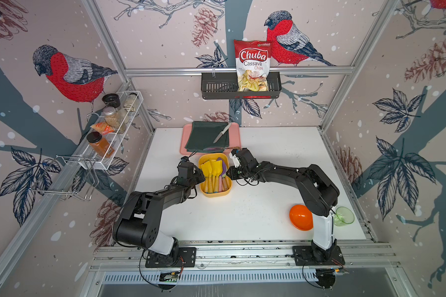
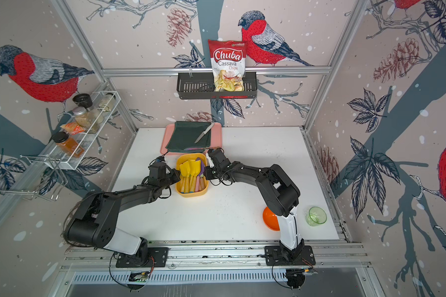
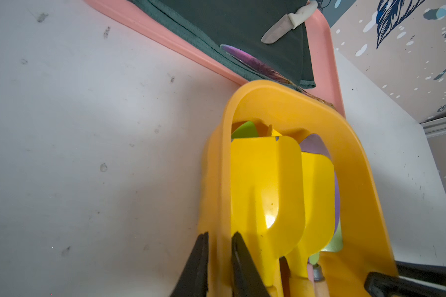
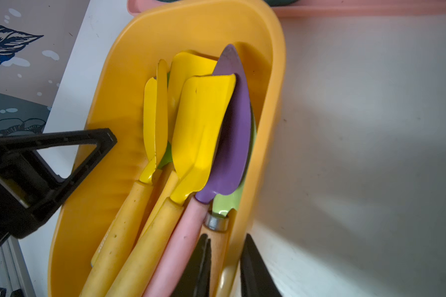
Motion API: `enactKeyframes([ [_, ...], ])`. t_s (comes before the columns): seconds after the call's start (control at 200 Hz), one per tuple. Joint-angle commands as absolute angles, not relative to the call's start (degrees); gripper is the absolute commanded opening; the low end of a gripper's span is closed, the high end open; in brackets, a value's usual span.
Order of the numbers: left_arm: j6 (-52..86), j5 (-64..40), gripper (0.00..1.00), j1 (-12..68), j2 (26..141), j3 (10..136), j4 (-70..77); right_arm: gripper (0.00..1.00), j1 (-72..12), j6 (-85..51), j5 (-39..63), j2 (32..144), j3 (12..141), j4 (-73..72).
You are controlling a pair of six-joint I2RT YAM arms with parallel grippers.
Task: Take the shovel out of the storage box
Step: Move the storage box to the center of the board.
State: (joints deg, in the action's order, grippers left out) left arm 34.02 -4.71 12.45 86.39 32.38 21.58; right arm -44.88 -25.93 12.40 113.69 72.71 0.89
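A: Noted: storage box [image 1: 215,194] mid table [image 1: 255,205], far end by pink tray [image 1: 236,140]. Inside: yellow shovel [image 4: 201,133], purple shovel [image 4: 234,144], green shovel [image 4: 224,205] beneath. Blades toward tray.
B: And left gripper [image 3: 220,235]?
A: Pinched narrow on box's left wall, one finger each side.
B: And right gripper [image 4: 226,236]?
A: Clamped narrow across right wall. Wooden handle [image 4: 216,246] possibly caught between fingers too, blurred there.

Left gripper [image 3: 219,237] and right gripper [image 4: 225,240] straddle the long walls of the shallow yellow-orange plastic storage box [image 1: 215,194]. A flat pink plastic tray [image 1: 235,138] crowds its far end. Bare white tabletop [image 1: 242,216] lies open at its near end.
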Motion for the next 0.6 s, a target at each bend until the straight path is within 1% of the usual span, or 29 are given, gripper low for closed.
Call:
enactKeyframes([
  [0.0,33.6,-5.3,0.21,12.7,86.0,33.2,20.7,0.27,-45.0,-27.1,12.2,112.4,71.6,1.2],
  [0.075,33.6,-4.7,0.23,12.7,85.7,33.9,19.5,0.27,-45.3,-27.6,12.2,111.7,71.2,0.7],
  [0.16,32.5,-2.4,0.29,12.7,84.5,36.4,14.2,0.28,-45.5,-27.9,12.1,111.2,71.4,1.3],
  [0.21,31.8,-0.5,0.31,13.0,83.3,38.4,9.9,0.32,-45.4,-28.5,11.2,110.4,70.6,1.1],
  [0.295,30.5,2.4,0.33,14.8,82.1,42.6,2.1,0.43,-44.2,-29.9,11.0,108.3,68.0,-0.7],
  [0.34,30.2,1.8,0.33,15.7,82.6,44.9,-1.4,0.45,-43.7,-30.4,10.8,106.9,66.8,-1.6],
  [0.45,30.0,-0.3,0.33,19.4,88.4,52.0,-11.7,0.46,-42.8,-30.8,8.2,102.1,63.8,-2.6],
  [0.595,30.0,0.9,0.32,23.0,95.0,58.9,-20.4,0.46,-41.6,-30.6,7.1,97.0,60.7,-2.9],
])
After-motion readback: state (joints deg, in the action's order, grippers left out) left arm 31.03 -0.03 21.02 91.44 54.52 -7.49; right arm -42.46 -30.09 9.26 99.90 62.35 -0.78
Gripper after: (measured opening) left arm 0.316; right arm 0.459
